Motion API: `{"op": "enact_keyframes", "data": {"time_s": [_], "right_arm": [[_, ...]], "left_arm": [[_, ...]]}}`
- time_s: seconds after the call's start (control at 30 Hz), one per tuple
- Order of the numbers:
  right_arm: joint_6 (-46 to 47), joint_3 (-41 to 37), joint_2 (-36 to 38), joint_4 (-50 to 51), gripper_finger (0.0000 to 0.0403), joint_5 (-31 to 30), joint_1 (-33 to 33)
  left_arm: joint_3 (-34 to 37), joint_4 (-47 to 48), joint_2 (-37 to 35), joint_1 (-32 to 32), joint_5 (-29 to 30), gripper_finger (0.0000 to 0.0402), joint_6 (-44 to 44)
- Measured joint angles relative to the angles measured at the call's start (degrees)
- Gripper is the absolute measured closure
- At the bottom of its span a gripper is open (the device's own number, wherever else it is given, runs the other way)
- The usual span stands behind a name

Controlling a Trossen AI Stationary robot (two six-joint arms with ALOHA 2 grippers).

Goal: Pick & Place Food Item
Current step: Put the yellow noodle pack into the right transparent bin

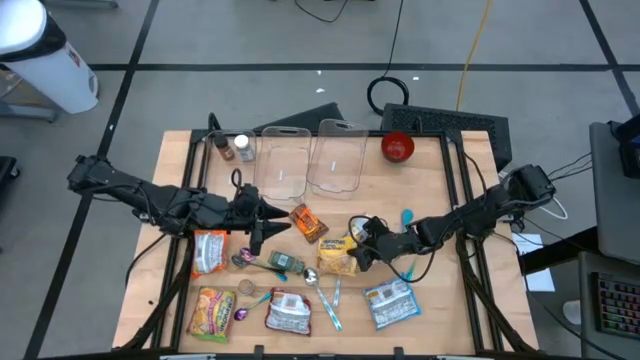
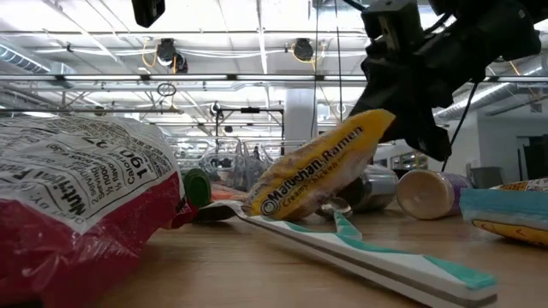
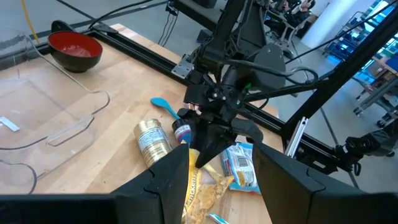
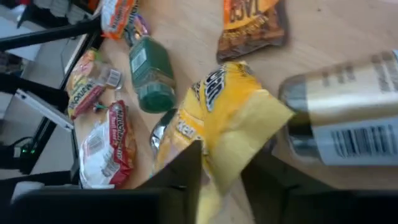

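Note:
A yellow ramen packet (image 1: 337, 257) lies near the table's middle, and my right gripper (image 1: 358, 252) is shut on its right end. In the low view the packet (image 2: 317, 171) slants upward into the gripper (image 2: 390, 111). The right wrist view shows the packet (image 4: 217, 118) between the two dark fingers. My left gripper (image 1: 263, 216) hovers to the left of the packet, open, with nothing between its fingers (image 3: 171, 171). Two clear containers (image 1: 305, 160) stand at the far side of the table. My right gripper pinches the ramen packet's right end (image 4: 227, 152) between its two fingers. It comes slanting down from the table's right side. That end (image 2: 372, 124) is raised, the packet is tilted, and its lower end (image 2: 257, 205) rests on the table.
A gold can (image 4: 348, 118) lies right beside the packet. A green bottle (image 4: 149, 74), a brown snack packet (image 4: 252, 25), a spoon and another metal utensil lie close by. More food packets (image 1: 210, 250) crowd the near left. A red bowl (image 1: 397, 147) stands at the back.

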State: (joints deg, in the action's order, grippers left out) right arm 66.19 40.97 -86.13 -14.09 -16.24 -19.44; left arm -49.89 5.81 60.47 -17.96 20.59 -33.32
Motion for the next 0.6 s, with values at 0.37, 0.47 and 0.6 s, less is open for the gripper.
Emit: {"op": "enact_keyframes", "data": {"time_s": [0.37,0.47,0.6], "right_arm": [[-13.42,1.95,6.19,1.18,0.0401,9.35,5.42],[-19.6,5.77,8.51,5.5,0.0402,14.81,8.12],[-29.46,12.82,9.01,13.51,0.0402,23.87,11.44]], "left_arm": [[0.0,-0.98,0.02,2.03,-1.02,0.022,2.04],[0.0,-2.74,0.14,4.25,-6.94,0.022,5.03],[-0.02,-5.98,1.13,8.05,-13.31,0.022,6.05]]}}
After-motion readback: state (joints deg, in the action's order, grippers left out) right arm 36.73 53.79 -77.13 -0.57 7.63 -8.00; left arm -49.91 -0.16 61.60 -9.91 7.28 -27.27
